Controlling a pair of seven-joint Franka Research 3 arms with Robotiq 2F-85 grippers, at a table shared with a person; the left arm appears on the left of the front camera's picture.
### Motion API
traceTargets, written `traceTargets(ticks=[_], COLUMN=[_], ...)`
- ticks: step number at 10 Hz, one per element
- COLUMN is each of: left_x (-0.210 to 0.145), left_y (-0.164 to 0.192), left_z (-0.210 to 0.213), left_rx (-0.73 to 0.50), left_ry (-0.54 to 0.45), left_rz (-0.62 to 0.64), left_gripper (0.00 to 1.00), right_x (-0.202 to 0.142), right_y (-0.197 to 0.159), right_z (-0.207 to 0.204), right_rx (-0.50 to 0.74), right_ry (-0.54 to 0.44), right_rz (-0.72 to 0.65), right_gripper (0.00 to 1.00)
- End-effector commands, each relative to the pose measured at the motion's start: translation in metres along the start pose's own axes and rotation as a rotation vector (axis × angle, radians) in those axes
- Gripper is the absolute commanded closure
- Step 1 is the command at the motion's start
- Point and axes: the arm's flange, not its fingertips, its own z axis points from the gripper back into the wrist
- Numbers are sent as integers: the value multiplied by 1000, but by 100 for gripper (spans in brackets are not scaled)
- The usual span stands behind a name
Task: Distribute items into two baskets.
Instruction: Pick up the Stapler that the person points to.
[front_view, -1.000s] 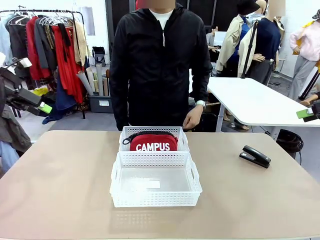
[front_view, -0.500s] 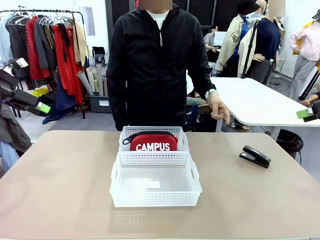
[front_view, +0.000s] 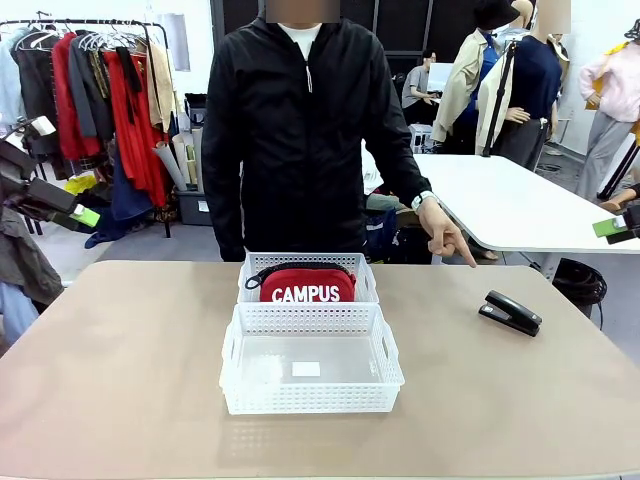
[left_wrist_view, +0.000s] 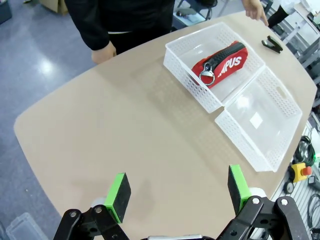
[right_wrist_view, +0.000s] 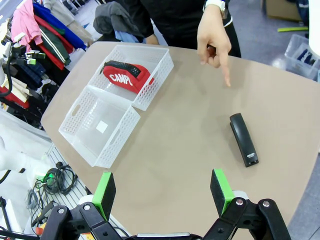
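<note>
Tan tabletop (front_view: 120, 370): CAMPUS pouch (front_view: 307, 287) in 12 o'clock basket (front_view: 246, 272); 6 o'clock basket (front_view: 310, 395) empty, stapler (front_view: 510, 313) loose at 3 o'clock. Left tool (left_wrist_view: 178, 193), right tool (right_wrist_view: 163, 192) apart, empty.

Two baskets (front_view: 310, 397), one pouch (front_view: 307, 287), one stapler (front_view: 510, 313)
</note>
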Motion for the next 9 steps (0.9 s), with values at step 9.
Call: traceTargets(ticks=[9], left_x=[-1], left_y=[-1], left_z=[-1], left_rx=[1], left_ry=[-6], left_rz=[9], left_gripper=[0], right_x=[0], right_y=[0], right_z=[0], right_rx=[0], right_ry=[0], right_rz=[0], right_gripper=[0])
